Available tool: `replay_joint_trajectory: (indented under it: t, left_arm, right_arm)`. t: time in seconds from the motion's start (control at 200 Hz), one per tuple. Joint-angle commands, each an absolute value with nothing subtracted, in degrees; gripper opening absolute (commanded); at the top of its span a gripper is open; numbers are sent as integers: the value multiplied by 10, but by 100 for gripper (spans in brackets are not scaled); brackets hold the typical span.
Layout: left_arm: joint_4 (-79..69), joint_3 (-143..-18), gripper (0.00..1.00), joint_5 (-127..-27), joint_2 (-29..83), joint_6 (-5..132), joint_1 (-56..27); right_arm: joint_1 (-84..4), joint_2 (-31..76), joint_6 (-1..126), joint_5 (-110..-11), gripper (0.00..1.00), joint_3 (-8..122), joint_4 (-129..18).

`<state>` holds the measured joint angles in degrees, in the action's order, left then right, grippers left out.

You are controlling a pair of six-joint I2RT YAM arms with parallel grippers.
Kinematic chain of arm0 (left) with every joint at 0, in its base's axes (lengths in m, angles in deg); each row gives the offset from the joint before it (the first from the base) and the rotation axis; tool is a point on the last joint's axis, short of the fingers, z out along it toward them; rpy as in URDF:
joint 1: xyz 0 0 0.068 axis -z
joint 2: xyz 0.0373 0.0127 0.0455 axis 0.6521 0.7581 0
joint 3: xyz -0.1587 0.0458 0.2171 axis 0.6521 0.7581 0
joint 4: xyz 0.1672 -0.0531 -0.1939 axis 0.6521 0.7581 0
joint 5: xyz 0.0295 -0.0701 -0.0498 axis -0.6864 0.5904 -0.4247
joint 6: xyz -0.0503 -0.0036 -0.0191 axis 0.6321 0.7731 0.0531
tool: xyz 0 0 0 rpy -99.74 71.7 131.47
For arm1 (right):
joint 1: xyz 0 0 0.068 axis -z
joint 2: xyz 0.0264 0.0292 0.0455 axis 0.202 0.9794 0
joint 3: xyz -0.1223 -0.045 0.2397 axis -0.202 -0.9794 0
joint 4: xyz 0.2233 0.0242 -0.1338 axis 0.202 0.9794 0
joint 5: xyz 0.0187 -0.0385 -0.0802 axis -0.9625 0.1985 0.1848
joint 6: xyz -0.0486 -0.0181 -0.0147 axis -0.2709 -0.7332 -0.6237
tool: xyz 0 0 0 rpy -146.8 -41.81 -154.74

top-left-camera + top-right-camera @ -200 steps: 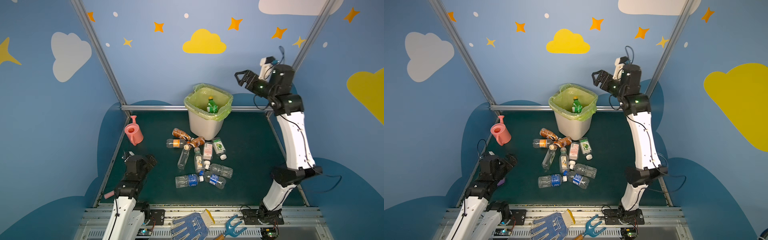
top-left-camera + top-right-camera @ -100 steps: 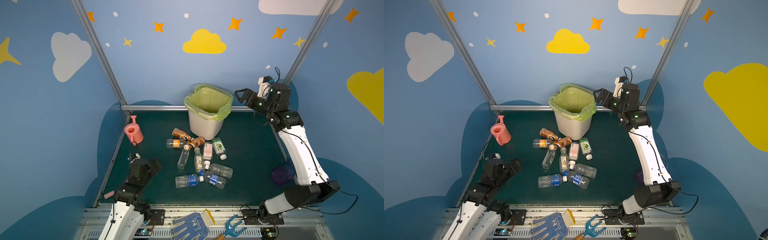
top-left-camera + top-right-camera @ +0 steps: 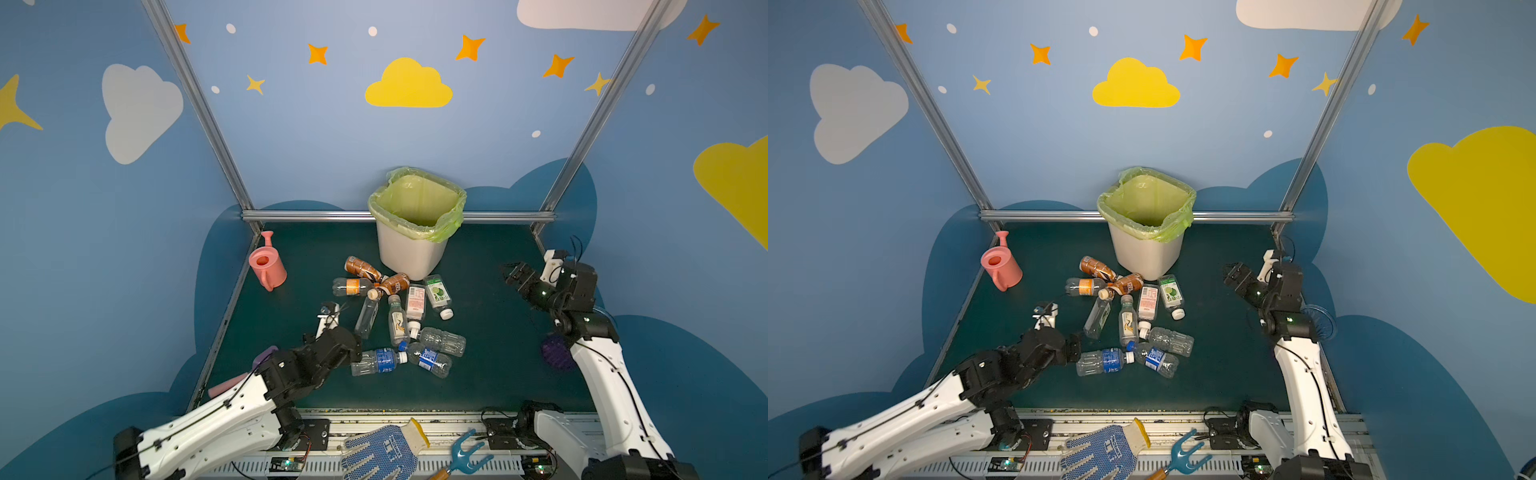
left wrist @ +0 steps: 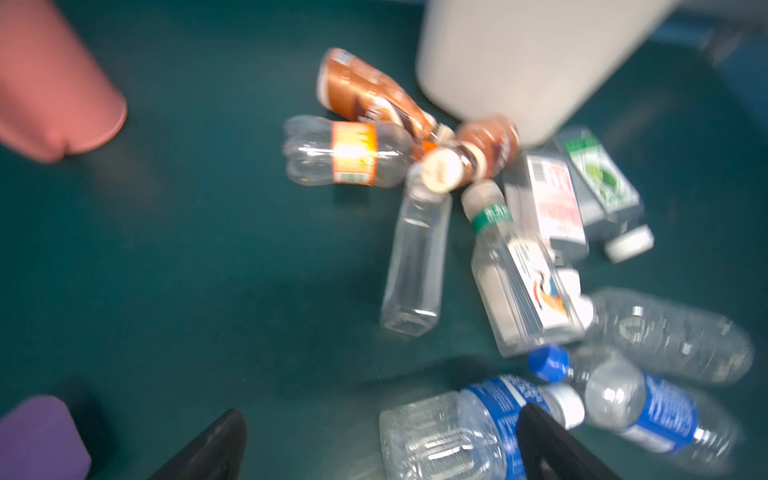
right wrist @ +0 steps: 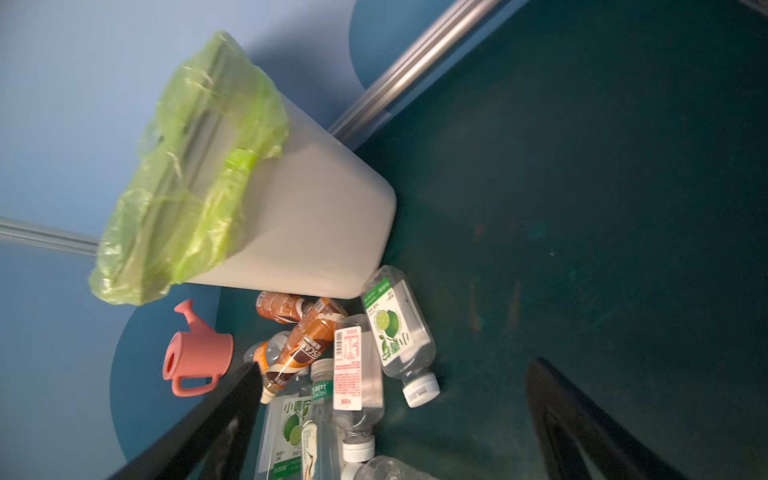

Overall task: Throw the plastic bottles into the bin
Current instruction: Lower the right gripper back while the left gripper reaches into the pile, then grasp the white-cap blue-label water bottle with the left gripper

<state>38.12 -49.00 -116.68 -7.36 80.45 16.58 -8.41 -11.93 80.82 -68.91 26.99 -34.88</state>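
Found the left gripper (image 3: pixel 356 348) low over the dark green mat (image 3: pixel 490 374), jaws spread wide and clasping nothing. Noted in the left wrist view a clear ribbed plastic bottle with a blue label and white cap (image 4: pixel 478 424) lying between the two black fingers (image 4: pixel 208 449). Unable to judge contact from that blurred picture. Placed this gripper in front of the off-white rectangular plastic bin with the light-green bag liner (image 3: pixel 409 257) and to its left, at the base end of that bottle in both top views.

Found the right gripper (image 3: pixel 512 275) raised off the mat to the right of the bin, jaws likewise wide apart, empty, facing the bin, apart from every bottle.

Counted ten plastic bottles in the top views, all lying flat on the mat in one cluster directly in front of the bin.
- Nearest the bin wall: a brown-labelled bottle (image 3: pixel 362 268), a second brown-labelled bottle (image 3: pixel 395 282), a square clear bottle with a green lime label and white cap (image 3: pixel 437 293), and a square clear bottle with a red-and-white label (image 3: pixel 415 301).
- Left of those: a clear bottle with an orange label (image 3: pixel 351 286).
- Farther from the bin: a slim square clear bottle (image 3: pixel 368 316), a clear bottle with a green neck band (image 3: pixel 398 321), a crinkled clear bottle (image 3: pixel 444 341), and a clear bottle with a blue label and blue cap (image 3: pixel 430 360).

Recorded a pink plastic watering can (image 3: pixel 268 266) upright to the left of the bin, apart from the cluster.
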Motion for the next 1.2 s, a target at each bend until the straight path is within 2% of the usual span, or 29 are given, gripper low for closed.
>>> replay_joint_trajectory:
  t: [0.0,0.125,0.325,0.536,0.756,0.996,1.191]
  left_arm:
    - [414,-525,100,-1226,-8,754,219]
    - [412,-541,100,-1185,39,693,255]
    - [388,-545,100,-1091,74,611,260]
    - [401,-587,99,-1078,168,561,260]
    - [491,-661,98,-1098,278,488,260]
    - [501,-651,98,-1098,291,442,256]
    - [484,-658,97,-1078,344,416,241]
  right_arm:
    - [-66,-158,821,-718,98,198,-363]
    - [-43,-192,827,-731,98,130,-360]
    - [-11,-218,840,-754,98,102,-361]
    - [7,-211,847,-770,98,105,-362]
    - [23,-205,844,-781,98,101,-360]
    - [37,-194,852,-789,98,90,-376]
    - [41,-184,856,-795,98,91,-381]
